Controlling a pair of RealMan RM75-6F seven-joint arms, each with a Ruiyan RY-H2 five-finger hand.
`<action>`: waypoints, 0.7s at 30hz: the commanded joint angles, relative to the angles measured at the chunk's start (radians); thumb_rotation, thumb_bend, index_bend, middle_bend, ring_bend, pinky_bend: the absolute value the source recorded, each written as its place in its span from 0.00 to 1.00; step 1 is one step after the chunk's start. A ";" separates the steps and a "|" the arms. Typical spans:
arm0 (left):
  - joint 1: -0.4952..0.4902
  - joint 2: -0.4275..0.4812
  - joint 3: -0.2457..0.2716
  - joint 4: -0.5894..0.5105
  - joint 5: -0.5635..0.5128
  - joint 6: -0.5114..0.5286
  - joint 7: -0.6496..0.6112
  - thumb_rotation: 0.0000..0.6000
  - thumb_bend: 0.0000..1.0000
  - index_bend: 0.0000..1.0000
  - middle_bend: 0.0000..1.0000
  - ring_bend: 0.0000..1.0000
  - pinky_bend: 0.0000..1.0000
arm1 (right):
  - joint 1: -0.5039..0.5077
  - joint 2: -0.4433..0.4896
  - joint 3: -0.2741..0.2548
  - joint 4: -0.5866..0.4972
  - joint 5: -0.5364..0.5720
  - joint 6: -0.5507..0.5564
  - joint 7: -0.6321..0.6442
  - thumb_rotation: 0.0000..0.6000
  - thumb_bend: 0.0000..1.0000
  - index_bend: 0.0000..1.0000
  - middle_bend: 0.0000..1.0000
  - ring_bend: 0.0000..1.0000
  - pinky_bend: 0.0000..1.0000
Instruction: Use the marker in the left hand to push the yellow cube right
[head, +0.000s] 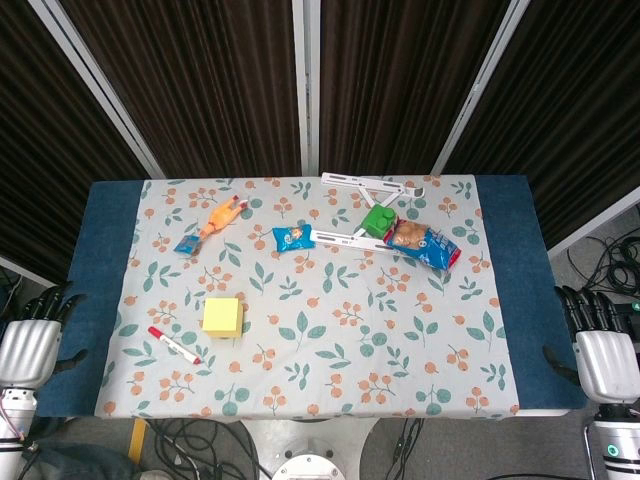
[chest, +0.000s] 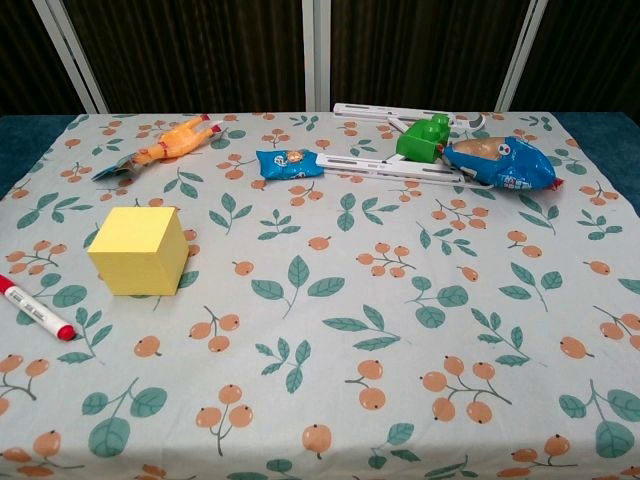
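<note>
The yellow cube (head: 223, 317) (chest: 139, 250) sits on the floral tablecloth, left of centre. A red-and-white marker (head: 174, 345) (chest: 33, 308) lies flat on the cloth just in front and to the left of the cube, touching nothing. My left hand (head: 32, 340) hangs off the table's left edge, empty, fingers apart. My right hand (head: 600, 350) hangs off the right edge, also empty with fingers apart. Neither hand shows in the chest view.
At the back lie an orange toy figure (head: 222, 217), a small blue packet (head: 187, 244), a blue snack wrapper (head: 293, 237), a white folding rack (head: 365, 210), a green block (head: 379, 221) and a blue chip bag (head: 425, 244).
</note>
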 joint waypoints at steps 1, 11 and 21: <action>0.002 -0.005 -0.001 0.002 0.000 0.004 -0.002 1.00 0.12 0.26 0.20 0.13 0.22 | -0.002 0.001 0.000 -0.001 -0.002 0.004 0.000 1.00 0.18 0.00 0.08 0.00 0.02; 0.000 -0.018 0.005 0.018 0.030 0.014 -0.046 1.00 0.12 0.27 0.21 0.13 0.22 | -0.019 0.002 0.001 0.007 -0.010 0.038 0.019 1.00 0.18 0.00 0.07 0.00 0.00; -0.091 -0.068 0.049 0.114 0.167 -0.079 -0.161 1.00 0.15 0.41 0.41 0.22 0.22 | -0.020 0.008 0.005 0.015 -0.017 0.044 0.036 1.00 0.18 0.00 0.07 0.00 0.00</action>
